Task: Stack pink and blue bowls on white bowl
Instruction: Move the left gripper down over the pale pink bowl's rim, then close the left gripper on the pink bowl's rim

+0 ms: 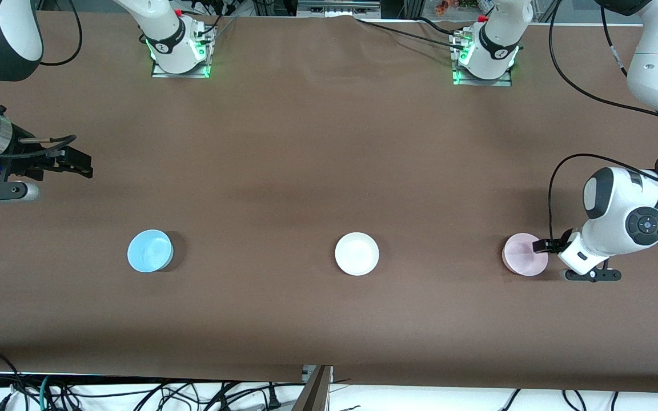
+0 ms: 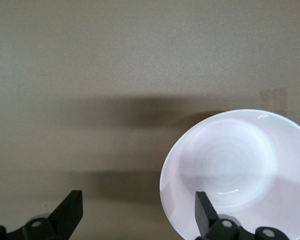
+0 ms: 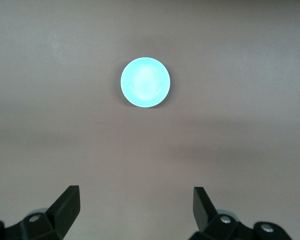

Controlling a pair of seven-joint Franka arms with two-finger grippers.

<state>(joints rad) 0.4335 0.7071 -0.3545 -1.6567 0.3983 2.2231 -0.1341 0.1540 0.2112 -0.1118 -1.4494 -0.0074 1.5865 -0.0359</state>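
The pale pink bowl [image 1: 523,255] sits toward the left arm's end of the table. My left gripper [image 1: 552,244] is low at its rim and open. In the left wrist view the bowl [image 2: 240,165] looks almost white; one fingertip [image 2: 205,210] is over its inside and the other is outside, so the rim lies between the jaws of my left gripper [image 2: 138,212]. The white bowl [image 1: 357,253] sits mid-table. The light blue bowl [image 1: 150,250] sits toward the right arm's end. My right gripper [image 1: 80,162] hangs open and empty above the table; the right wrist view shows the blue bowl [image 3: 145,82] well ahead of my right gripper [image 3: 135,205].
The three bowls lie in one row on the brown table [image 1: 329,171], well apart. The arm bases [image 1: 180,51] [image 1: 483,57] stand at the edge farthest from the front camera. Cables [image 1: 135,394] hang off the nearest edge.
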